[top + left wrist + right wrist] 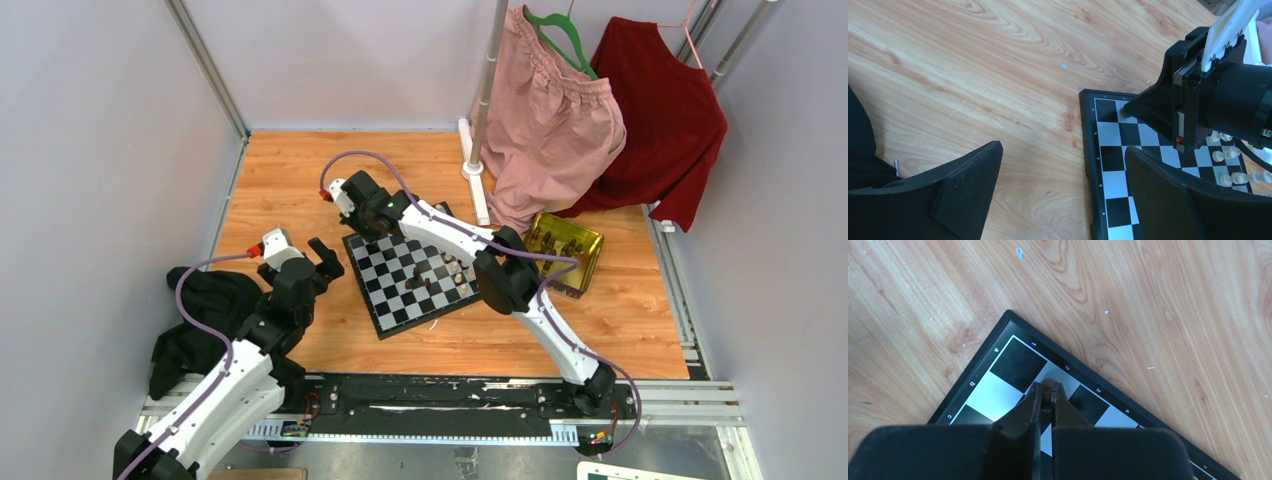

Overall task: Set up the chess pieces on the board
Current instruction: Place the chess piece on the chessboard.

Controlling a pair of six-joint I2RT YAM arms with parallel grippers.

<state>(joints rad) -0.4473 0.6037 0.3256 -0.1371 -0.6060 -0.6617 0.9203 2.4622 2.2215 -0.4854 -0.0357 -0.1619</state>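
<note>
The board (400,300) lies tilted on the wooden table, and it also shows in the left wrist view (1113,165) and the right wrist view (998,390). My right gripper (1048,390) is shut on a tiny dark brown chess piece (1048,388) at the white square by the board's far left corner; from above the gripper (357,228) hides the piece. Several cream pieces (452,272) stand at the board's right side, and a few dark ones near its middle. My left gripper (1063,150) is open and empty, over the table just left of the board.
A gold tray (590,245) holding more dark pieces sits right of the board. A black cloth (200,315) lies at the left. Pink (550,130) and red (665,110) garments hang at the back right beside a white pole (485,100).
</note>
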